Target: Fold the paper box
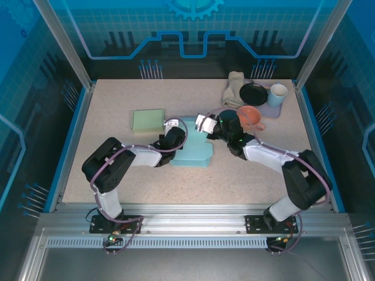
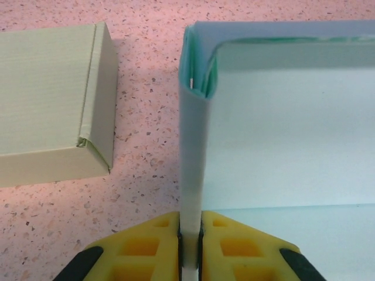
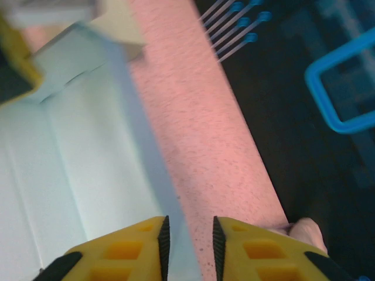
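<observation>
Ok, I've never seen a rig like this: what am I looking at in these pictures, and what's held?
Two robot arms are bolted to a table. One picture looks down from above; the others come from a camera on each wrist. Mid-table lies a half-folded pale blue paper box. Behind it: a green box, a cloth, a black dish, a light blue cup, an orange cup. The left end effector pinches the blue box's upright wall; the right end effector sits at the box's edge, jaws apart.

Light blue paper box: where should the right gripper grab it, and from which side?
On the box, probably the raised wall beside the right gripper, taken from above, jaws straddling its top edge. It stands thin and upright, like the other wall that the left gripper pinches.
</observation>
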`<action>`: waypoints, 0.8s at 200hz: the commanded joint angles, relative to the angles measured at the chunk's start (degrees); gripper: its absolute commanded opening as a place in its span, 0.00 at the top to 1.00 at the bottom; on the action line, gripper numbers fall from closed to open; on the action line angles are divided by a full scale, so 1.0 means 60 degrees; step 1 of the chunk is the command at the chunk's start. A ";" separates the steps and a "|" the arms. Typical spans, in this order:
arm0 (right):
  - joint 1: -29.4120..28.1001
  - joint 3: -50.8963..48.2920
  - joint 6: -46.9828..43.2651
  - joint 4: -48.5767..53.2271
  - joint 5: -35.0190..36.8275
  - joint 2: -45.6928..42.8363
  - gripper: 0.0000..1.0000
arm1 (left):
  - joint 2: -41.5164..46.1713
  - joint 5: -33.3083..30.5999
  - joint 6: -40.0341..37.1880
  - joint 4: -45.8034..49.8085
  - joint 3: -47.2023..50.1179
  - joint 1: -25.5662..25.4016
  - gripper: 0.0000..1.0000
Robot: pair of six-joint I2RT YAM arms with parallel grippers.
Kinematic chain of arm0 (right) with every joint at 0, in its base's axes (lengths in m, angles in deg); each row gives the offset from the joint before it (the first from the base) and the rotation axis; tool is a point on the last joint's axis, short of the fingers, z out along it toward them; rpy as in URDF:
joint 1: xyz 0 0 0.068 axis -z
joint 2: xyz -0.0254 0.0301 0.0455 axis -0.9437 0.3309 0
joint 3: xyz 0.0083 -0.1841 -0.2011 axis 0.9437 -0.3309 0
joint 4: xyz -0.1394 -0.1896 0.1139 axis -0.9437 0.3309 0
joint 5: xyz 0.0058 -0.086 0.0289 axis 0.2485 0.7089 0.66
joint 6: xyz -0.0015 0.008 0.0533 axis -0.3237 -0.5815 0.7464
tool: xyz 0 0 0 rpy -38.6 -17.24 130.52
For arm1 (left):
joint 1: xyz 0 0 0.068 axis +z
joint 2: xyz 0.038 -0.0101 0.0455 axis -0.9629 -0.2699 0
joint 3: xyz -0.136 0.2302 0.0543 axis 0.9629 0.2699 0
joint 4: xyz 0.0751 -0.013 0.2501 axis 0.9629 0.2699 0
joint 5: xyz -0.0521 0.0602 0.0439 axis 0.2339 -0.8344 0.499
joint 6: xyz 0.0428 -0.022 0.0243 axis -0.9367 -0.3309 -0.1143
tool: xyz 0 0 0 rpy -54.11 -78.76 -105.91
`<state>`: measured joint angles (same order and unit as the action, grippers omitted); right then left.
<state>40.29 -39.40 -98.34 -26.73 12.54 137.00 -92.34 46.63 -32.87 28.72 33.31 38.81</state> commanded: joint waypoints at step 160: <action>0.0498 0.2675 1.1964 0.3282 -0.1583 0.1346 0.43 | -0.1221 -0.0634 -0.0949 -0.2598 0.0382 -0.0032 0.86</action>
<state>43.33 -25.50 -30.15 -7.65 6.29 142.71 -97.89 44.53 -37.57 11.79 36.92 38.81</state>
